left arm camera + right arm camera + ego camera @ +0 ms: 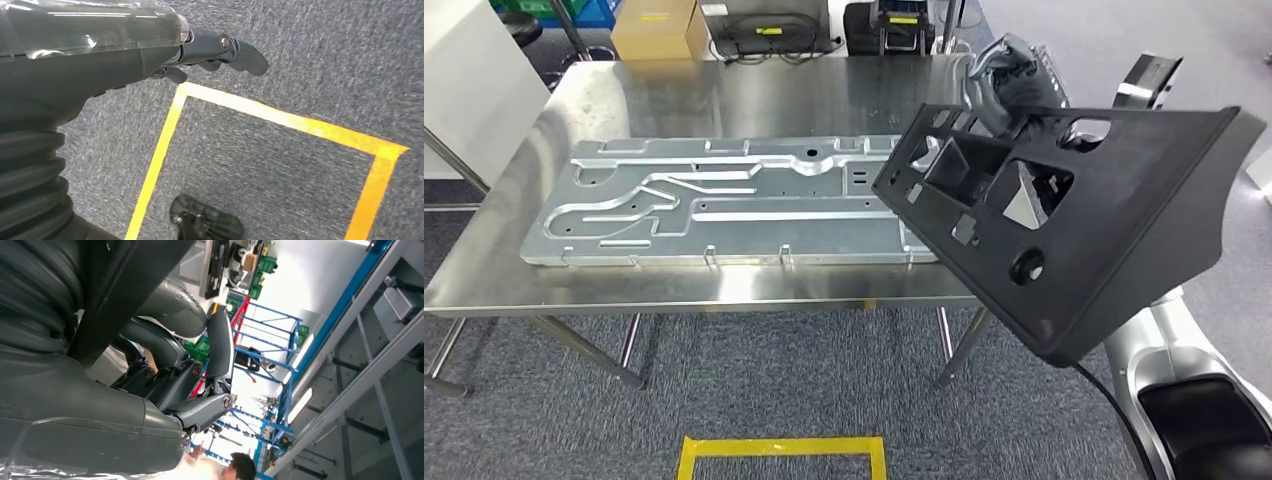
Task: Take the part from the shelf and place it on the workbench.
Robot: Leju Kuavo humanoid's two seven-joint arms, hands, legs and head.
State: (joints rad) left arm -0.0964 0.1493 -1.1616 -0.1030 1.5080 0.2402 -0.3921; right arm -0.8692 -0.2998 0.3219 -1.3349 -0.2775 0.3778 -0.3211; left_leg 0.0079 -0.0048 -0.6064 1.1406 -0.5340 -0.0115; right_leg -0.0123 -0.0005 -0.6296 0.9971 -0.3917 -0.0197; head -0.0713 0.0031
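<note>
The right hand (1009,85) gripped the black part (1074,215), fingers (220,347) closed on it, tilted above the counter (754,100). It probably needed levelling before lowering. The left hand (210,52) hung empty, loosely curled.

R hand (165,365) w/ dark fingers (220,347) curled round the edge of a black part (130,275); fat grey thumb (172,307) sits on it. Beyond the hand: blue racks (270,335) w/ green boxes (265,262), grey beams (365,375) w/ long lamps (300,405), and a person's dark hair (242,467).
</note>
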